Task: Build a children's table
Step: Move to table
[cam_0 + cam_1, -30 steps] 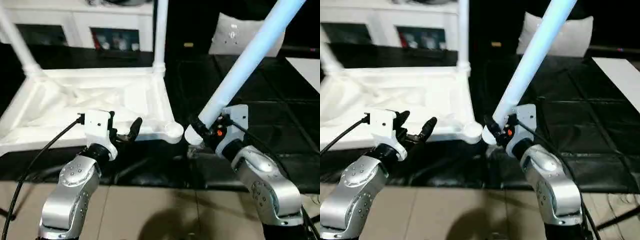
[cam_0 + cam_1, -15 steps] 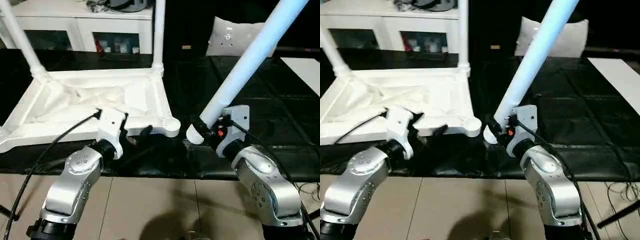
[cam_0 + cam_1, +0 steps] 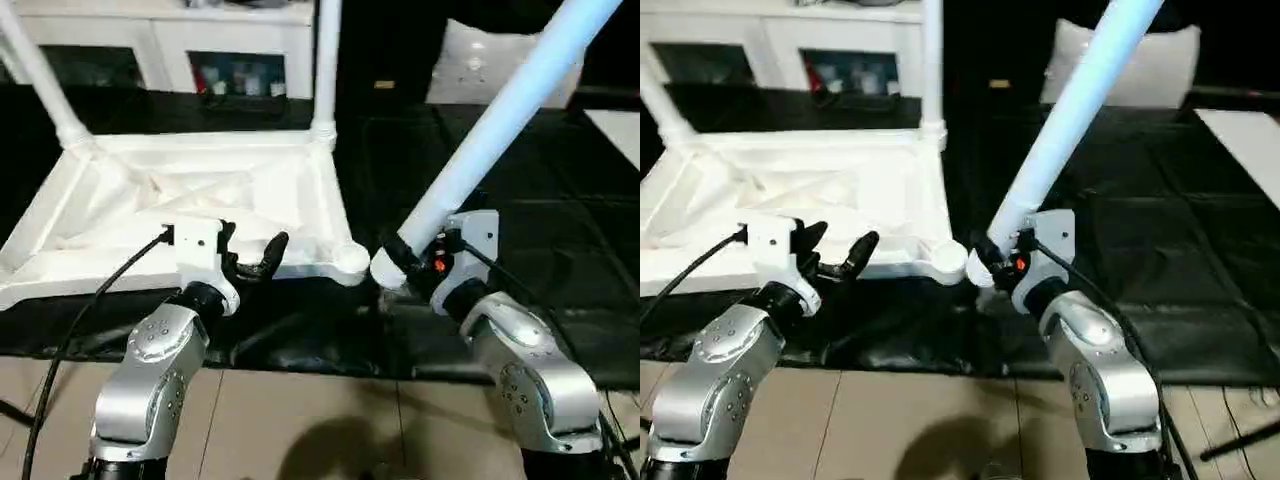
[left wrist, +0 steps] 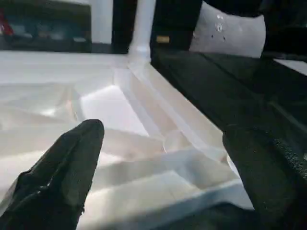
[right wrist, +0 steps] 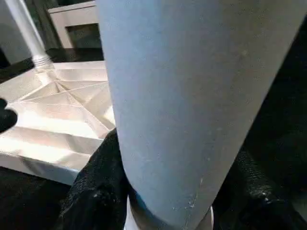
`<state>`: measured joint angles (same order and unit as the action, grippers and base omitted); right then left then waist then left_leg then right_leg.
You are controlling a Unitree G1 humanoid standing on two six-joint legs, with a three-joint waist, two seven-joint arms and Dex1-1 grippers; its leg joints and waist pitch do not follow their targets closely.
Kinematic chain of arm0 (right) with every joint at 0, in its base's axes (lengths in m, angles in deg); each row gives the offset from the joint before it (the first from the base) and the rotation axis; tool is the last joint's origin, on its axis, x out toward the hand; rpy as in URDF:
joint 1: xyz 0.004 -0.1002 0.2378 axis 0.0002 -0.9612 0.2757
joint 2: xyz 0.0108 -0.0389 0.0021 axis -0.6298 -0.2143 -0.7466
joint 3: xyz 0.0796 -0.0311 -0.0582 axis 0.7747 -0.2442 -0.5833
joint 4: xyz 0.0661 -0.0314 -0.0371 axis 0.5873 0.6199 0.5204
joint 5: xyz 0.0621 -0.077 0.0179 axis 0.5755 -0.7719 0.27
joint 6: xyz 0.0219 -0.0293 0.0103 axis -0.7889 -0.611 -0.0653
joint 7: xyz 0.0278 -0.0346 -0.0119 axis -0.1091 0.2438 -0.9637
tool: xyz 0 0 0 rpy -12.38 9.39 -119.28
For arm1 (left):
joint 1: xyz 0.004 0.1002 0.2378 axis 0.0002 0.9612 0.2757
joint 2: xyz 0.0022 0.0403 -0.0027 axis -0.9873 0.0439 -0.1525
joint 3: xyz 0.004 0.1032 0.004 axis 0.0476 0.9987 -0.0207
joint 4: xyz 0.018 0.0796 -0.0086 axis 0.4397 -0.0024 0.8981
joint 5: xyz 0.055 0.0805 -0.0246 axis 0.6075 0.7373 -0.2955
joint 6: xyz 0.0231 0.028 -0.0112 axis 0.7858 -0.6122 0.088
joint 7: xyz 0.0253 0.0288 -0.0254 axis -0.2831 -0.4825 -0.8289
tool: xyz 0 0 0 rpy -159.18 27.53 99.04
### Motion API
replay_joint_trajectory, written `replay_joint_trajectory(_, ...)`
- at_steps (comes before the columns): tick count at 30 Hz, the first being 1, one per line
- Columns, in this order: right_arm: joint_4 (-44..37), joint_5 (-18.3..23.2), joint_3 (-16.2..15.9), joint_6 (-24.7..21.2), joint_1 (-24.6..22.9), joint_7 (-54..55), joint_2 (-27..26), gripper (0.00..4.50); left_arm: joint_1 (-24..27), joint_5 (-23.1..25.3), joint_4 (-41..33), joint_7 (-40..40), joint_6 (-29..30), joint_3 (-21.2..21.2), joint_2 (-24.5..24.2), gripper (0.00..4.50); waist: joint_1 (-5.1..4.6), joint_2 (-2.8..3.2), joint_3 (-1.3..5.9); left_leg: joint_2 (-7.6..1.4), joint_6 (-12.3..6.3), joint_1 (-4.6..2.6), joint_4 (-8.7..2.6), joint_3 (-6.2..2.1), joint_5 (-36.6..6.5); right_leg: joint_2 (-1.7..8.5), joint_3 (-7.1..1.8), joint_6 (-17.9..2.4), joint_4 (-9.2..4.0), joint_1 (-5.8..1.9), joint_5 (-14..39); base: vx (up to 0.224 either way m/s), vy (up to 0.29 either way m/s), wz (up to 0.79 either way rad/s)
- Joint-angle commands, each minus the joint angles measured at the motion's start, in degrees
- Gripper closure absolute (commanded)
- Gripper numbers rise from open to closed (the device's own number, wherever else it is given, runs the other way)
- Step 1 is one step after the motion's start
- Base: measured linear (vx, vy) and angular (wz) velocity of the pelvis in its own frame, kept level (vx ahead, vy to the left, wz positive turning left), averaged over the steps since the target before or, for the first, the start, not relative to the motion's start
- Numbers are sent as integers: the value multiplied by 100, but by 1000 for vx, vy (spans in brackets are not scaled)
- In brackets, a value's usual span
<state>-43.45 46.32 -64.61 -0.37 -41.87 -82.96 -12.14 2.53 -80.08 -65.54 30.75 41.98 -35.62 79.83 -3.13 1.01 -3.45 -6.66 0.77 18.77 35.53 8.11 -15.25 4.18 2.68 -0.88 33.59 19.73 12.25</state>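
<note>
While our right gripper (image 3: 400,262) pinches a loose white leg (image 3: 495,125) near its flared end, tilted up and away, our left gripper (image 3: 250,260) hovers with fingers (image 4: 72,163) spread at the upturned tabletop's (image 3: 180,200) near edge. That top lies on the black padded table (image 3: 560,230), two legs (image 3: 325,60) standing in far corner sockets.

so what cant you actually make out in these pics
- Held leg: its far end runs off the top edge in both eye views.
- Right gripper: in its wrist view the leg covers the fingers' contact.
- Two mounted legs: cut off by the top edge in the eye views.
- Tabletop: its near edge is partly behind the left gripper.
- Shelf contents behind: too blurred to name.
</note>
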Motion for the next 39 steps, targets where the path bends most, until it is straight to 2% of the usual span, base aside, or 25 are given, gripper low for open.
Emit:
replay_joint_trajectory(1,-74,37,1,-40,42,-11,12,261,-2,25,-114,49,21,-21,-2,0,-20,35,282,-434,-512,-26,-529,-84,-1651,307,-207,-1635,-451,-349,2036,63,-4,3)
replay_joint_trajectory(7,-51,8,-28,-56,14,-38,37,261,53,42,-159,6,42,15,-48,0,-18,56,431,-357,-1204,-76,-425,-120,195,221,-124,-1777,-238,-449,316,82,11,1)
replay_joint_trajectory(8,-56,13,-36,-87,11,-34,40,261,61,41,-173,1,50,18,-52,0,-32,193,439,-766,-488,-984,-486,-49,128,34,-89,-1576,-9,222,371,138,2,-29)
replay_joint_trajectory(9,-62,9,-60,-64,12,-60,50,261,75,46,-191,-4,57,23,-63,0,-117,88,296,-1121,-88,-957,-714,-154,-253,120,44,-1020,224,394,369,149,-11,-55)
replay_joint_trajectory(10,-71,1,-78,-15,11,-82,52,261,93,48,-214,-11,64,27,-73,0,-71,13,233,-1039,189,-998,-718,110,-570,228,14,-933,239,457,266,149,-11,-55)
replay_joint_trajectory(11,-76,30,-64,3,10,-85,26,261,114,48,-242,-14,76,30,-83,0,-75,-58,261,-812,274,-934,-608,259,-694,227,-93,-1065,141,313,211,126,-22,-58)
replay_joint_trajectory(12,-76,30,-64,3,10,-85,26,261,114,48,-242,-14,76,30,-83,0,167,-207,415,34,373,-314,-62,573,-809,157,-865,-1690,-68,-619,-177,140,-18,-39)
replay_joint_trajectory(13,-85,10,-77,13,16,-92,42,261,146,47,-289,-17,95,39,-101,0,518,-76,538,-204,-328,448,603,-48,-525,1256,-1344,-2240,-312,-1156,-1317,140,-18,-39)
replay_joint_trajectory(14,-86,14,-76,-1,17,-92,43,261,155,46,-303,-19,99,41,-106,0,373,-241,407,-294,-411,720,743,-184,-296,1225,-1280,-2393,-311,-1081,-1645,119,0,-24)
replay_joint_trajectory(15,-75,11,-78,-21,21,-92,49,261,179,52,-334,-23,110,49,-118,0,436,-181,480,-230,-222,816,621,-264,298,813,-876,-2354,-139,-991,-2260,83,-23,-19)
replay_joint_trajectory(16,-46,0,-77,-2,28,-95,48,261,197,69,-357,-28,111,55,-132,0,349,-56,427,-249,-272,765,220,-266,1050,412,-429,-2124,-76,-745,-1952,83,-23,-19)
replay_joint_trajectory(17,-22,-18,-77,41,37,-101,52,261,214,70,-382,-41,116,57,-142,0,348,80,420,-256,-416,621,-60,-221,1399,176,-199,-1858,-95,-608,-1445,90,-13,-2)
replay_joint_trajectory(18,-9,-20,-70,63,44,-112,60,261,228,79,-403,-58,125,67,-164,0,238,353,246,-550,-705,368,-450,-420,979,-147,82,-1160,22,-290,-50,55,10,0)
replay_joint_trajectory(19,20,-23,-30,100,62,-125,101,261,258,16,-446,-131,88,71,-164,0,66,316,414,-1097,-1417,-99,-395,-786,806,-72,18,-810,436,28,333,121,1,-4)
replay_joint_trajectory(20,37,-19,-4,119,71,-127,115,261,267,-33,-466,-179,125,74,-180,0,56,306,467,-1196,-2145,-187,-263,-936,2079,154,-116,-648,507,176,-107,106,1,-3)
replay_joint_trajectory(21,38,-19,-4,119,71,-127,115,261,268,-34,-466,-180,125,74,-180,0,101,306,476,-1169,-2335,-179,-169,-915,2882,255,-188,-576,467,233,-435,118,13,-3)
replay_joint_trajectory(22,50,18,69,189,78,-144,118,261,262,3,-459,-219,172,130,-249,0,132,249,479,-1098,-2379,-129,-71,-877,3624,345,-279,-499,398,253,-848,52,22,0)
replay_joint_trajectory(23,79,107,213,248,111,-178,141,262,245,51,-437,-336,216,219,-368,0,225,109,534,-760,-2015,97,74,-653,4404,473,-393,-467,289,58,-2041,0,0,0)
replay_joint_trajectory(24,93,152,277,246,130,-194,159,262,236,57,-431,-397,229,251,-414,0,346,-14,582,-372,-1444,438,42,-345,3754,360,-358,-345,335,-305,-3446,0,0,0)
replay_joint_trajectory(25,101,168,301,220,152,-228,200,262,218,56,-413,-445,241,260,-455,0,463,-38,531,-316,-876,457,-76,-224,2348,346,-345,-143,235,-286,-3930,0,0,0)
replay_joint_trajectory(26,104,170,313,203,165,-255,226,262,208,56,-403,-471,251,265,-483,0,452,-1,468,-378,-401,421,-236,-240,1220,328,-258,-159,168,-320,-3238,-74,-17,-2)
replay_joint_trajectory(30,199,229,392,269,256,-394,306,262,-49,107,-63,-1025,412,483,-954,0,403,99,353,-564,117,260,-445,-265,-575,272,-274,-673,-27,-194,-274,-92,-10,0)
replay_joint_trajectory(31,235,195,387,370,275,-410,317,262,-95,128,0,-1130,407,518,-1033,0,389,91,248,-565,421,199,-519,-195,-1488,300,-327,-860,-159,-101,1432,-96,-5,3)
replay_joint_trajectory(33,312,6,398,559,325,-237,315,262,-173,167,105,-1330,378,584,-1201,0,403,124,220,-557,619,140,-524,-184,-1929,358,-366,-794,-256,-47,2437,-104,17,-3)
replay_joint_trajectory(39,451,137,340,279,405,-541,429,262,-473,155,397,-2458,454,971,-2049,0,400,170,323,-563,565,206,-625,-178,-1504,329,-316,-711,-210,-65,1796,-26,10,-3)
